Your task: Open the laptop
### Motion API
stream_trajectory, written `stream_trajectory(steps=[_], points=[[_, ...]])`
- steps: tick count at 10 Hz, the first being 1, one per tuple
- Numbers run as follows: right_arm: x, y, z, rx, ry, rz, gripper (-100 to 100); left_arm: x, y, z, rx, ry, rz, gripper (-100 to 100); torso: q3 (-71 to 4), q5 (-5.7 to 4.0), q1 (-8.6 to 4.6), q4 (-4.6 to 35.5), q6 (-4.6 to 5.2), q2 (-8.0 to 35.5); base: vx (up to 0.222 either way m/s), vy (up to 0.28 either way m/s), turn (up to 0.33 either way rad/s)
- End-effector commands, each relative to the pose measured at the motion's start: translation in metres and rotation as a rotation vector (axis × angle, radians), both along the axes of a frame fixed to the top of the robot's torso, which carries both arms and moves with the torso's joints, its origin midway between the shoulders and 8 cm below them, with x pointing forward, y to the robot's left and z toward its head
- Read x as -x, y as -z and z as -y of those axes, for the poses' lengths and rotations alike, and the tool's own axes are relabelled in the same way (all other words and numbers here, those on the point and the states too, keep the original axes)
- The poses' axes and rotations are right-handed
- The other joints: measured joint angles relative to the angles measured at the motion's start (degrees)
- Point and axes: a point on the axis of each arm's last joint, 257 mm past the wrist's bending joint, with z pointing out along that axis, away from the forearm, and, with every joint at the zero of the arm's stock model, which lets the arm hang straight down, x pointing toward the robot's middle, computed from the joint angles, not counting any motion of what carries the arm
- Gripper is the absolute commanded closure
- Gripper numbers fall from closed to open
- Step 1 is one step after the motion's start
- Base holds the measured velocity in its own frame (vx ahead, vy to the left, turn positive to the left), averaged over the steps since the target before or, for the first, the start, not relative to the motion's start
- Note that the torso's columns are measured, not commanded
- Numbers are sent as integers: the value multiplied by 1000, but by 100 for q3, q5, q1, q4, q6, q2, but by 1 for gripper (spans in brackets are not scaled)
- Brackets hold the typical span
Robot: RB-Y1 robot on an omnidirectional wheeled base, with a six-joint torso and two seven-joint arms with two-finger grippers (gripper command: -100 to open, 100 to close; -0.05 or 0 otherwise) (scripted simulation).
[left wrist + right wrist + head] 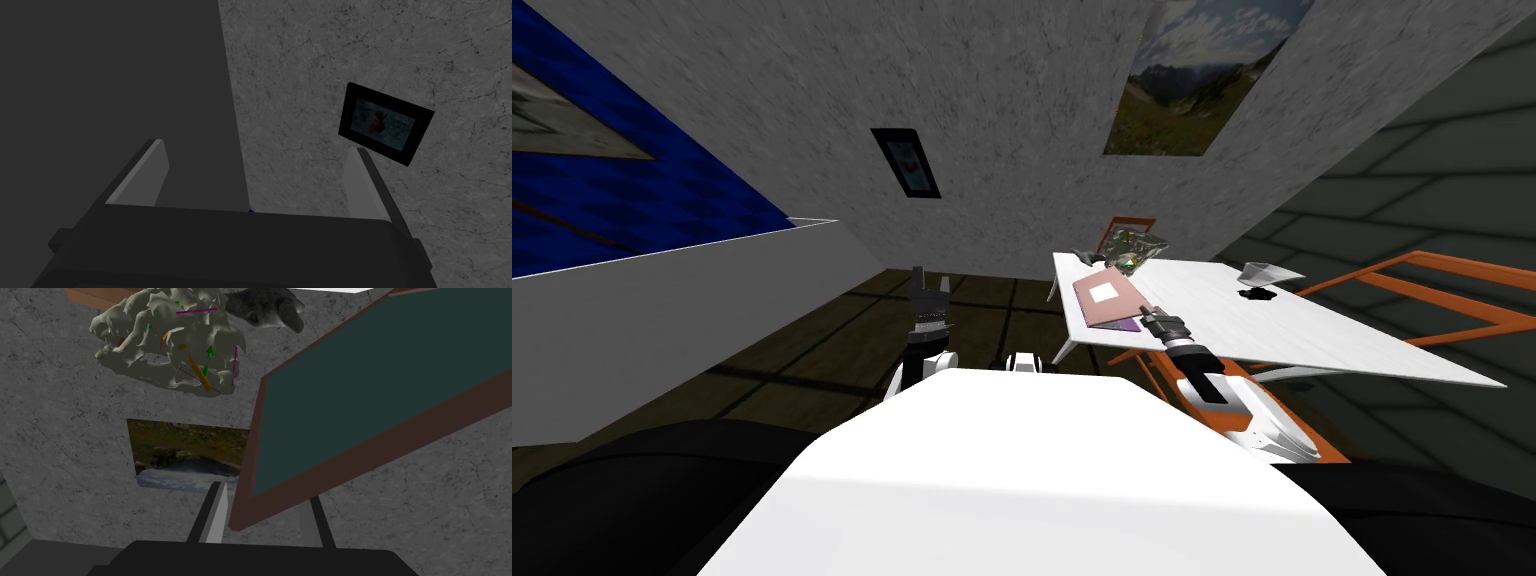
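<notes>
Grey speckled walls [1012, 120] close in around a white table [1312, 330] standing to our right, with an orange frame [1412, 290] showing beside and below it. On the table's near end lies the laptop [1104, 298], its pink lid carrying a white square and lifted partway, so that a purple strip of the base shows beneath its near edge.

Our right gripper [1149, 315] reaches over the table's edge to that near edge. Seen from the right wrist, its two fingers [216, 518] stand narrowly apart with a corner of the lid showing between them. One finger is partly hidden behind the brown bezel, and the dark green screen tilts up and away from the hand.

Beyond the laptop, at the table's far end, sits a crumpled grey-green lump [1132, 248] flecked with green, orange and magenta. A landscape picture [1202, 80] hangs on the wall behind it.

Our left gripper [930, 290] is raised over the dark floor [812, 340], well apart from the table, its fingers spread wide with nothing between them.
</notes>
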Motion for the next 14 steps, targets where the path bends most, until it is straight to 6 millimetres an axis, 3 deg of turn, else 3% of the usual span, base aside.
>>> stream_trajectory(steps=[1, 3, 4, 9, 10, 11, 14], points=[[-3, 26, -7, -111, 4, -6, 100, 0, 0, 0, 0, 0, 0, 0, 1, 1, 7, -1, -4, 2, -40, -81, 21], [-7, 43, -13, -192, 9, -4, 100, 0, 0, 0, 0, 0, 0, 0, 3, 4, 17, 0, -8, 6, -48, -79, 44], [-2, 20, 0, -161, 19, 4, -100, 0, 0, 0, 0, 0, 0, 0, 5, 5, 20, 1, -8, 10, -14, -23, 10], [4, -24, 16, -161, 16, 4, -100, 0, 0, 0, 0, 0, 0, 0, 9, 25, -4, 26, 9, 24, 21, 44, -9], [1, -18, 15, -157, 17, 5, -100, 0, 0, 0, 0, 0, 0, 0, 10, 23, -8, 26, 9, 27, 5, 16, -2], [1, -18, 15, -160, 18, 5, 0, 0, 0, 0, 0, 0, 0, 0, 11, 22, -10, 26, 9, 27, 0, 0, 0], [1, -18, 15, -160, 18, 5, 0, 0, 0, 0, 0, 0, 0, 0, 7, 27, 1, 25, 9, 21, 0, 0, 0]])
